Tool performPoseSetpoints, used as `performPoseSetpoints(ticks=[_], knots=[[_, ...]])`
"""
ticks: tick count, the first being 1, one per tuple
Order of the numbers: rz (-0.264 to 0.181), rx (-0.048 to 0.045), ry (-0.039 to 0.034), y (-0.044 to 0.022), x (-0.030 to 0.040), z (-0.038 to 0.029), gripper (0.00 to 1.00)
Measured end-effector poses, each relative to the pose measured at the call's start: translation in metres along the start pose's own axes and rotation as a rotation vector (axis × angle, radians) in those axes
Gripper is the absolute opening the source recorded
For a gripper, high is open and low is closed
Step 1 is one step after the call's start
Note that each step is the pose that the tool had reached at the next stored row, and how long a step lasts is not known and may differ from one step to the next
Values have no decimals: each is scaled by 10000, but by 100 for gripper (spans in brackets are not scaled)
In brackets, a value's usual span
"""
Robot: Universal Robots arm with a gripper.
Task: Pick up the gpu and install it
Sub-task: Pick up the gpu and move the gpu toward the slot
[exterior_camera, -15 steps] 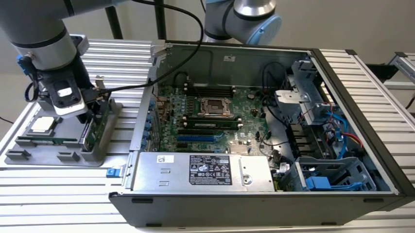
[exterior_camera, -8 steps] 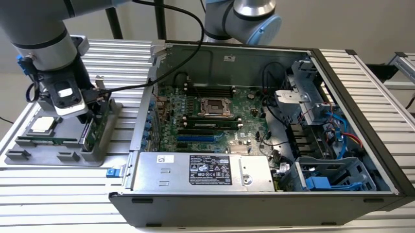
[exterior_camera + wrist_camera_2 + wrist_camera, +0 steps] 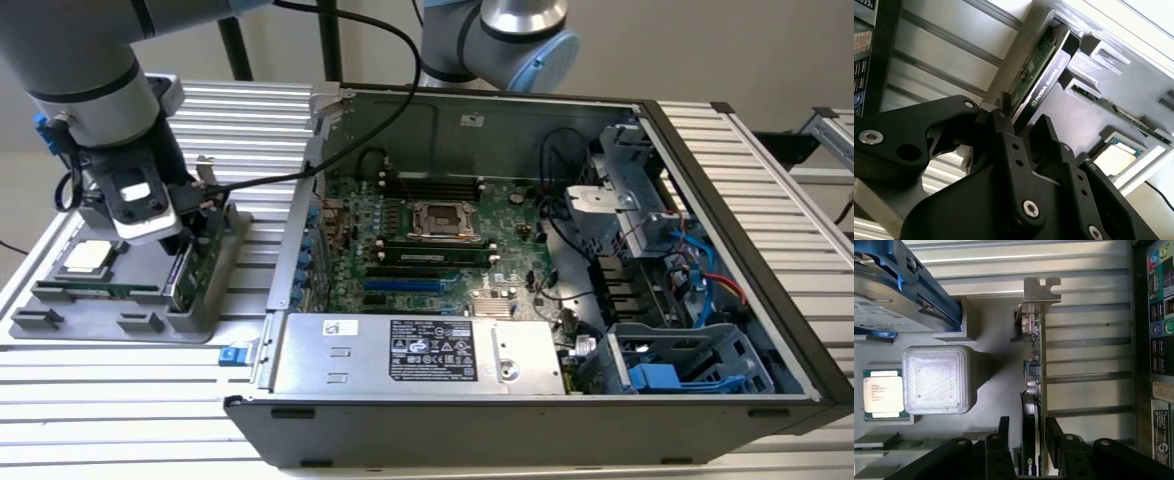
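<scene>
The gpu (image 3: 195, 268) stands on edge in a slot of the grey parts tray (image 3: 80, 325), at the exterior view's left. In both wrist views I see its green board and black cooler (image 3: 1031, 390), and its long edge, and in the first its silver bracket (image 3: 1040, 290) at the far end. My gripper (image 3: 180, 240) is lowered over the card. Its black fingers (image 3: 1004, 432) straddle the card's near end (image 3: 1027, 427), one on each side with small gaps, so it is open (image 3: 1024, 125).
The tray also holds a processor chip (image 3: 883, 394), a white ribbed block (image 3: 936, 380), a blue-framed hard drive (image 3: 884, 300) and a memory stick (image 3: 1119, 112). The open computer case (image 3: 694, 130) lies to the exterior view's right, its motherboard (image 3: 441, 235) and blue slot (image 3: 400, 284) exposed.
</scene>
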State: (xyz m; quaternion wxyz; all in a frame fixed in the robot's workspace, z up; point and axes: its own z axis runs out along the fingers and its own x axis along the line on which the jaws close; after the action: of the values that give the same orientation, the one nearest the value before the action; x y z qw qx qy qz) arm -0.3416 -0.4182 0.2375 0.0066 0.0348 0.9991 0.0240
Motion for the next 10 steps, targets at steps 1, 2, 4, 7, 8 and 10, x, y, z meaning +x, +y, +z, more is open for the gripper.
performPoseSetpoints(ticks=[1,2,4,7,8,10], knots=[[0,0,0,0,0,2,100],[0,1,2,0,0,4,100],[0,2,3,0,0,6,100],[0,1,2,0,0,7,100],[0,2,2,0,0,7,100],[0,2,2,0,0,7,100]])
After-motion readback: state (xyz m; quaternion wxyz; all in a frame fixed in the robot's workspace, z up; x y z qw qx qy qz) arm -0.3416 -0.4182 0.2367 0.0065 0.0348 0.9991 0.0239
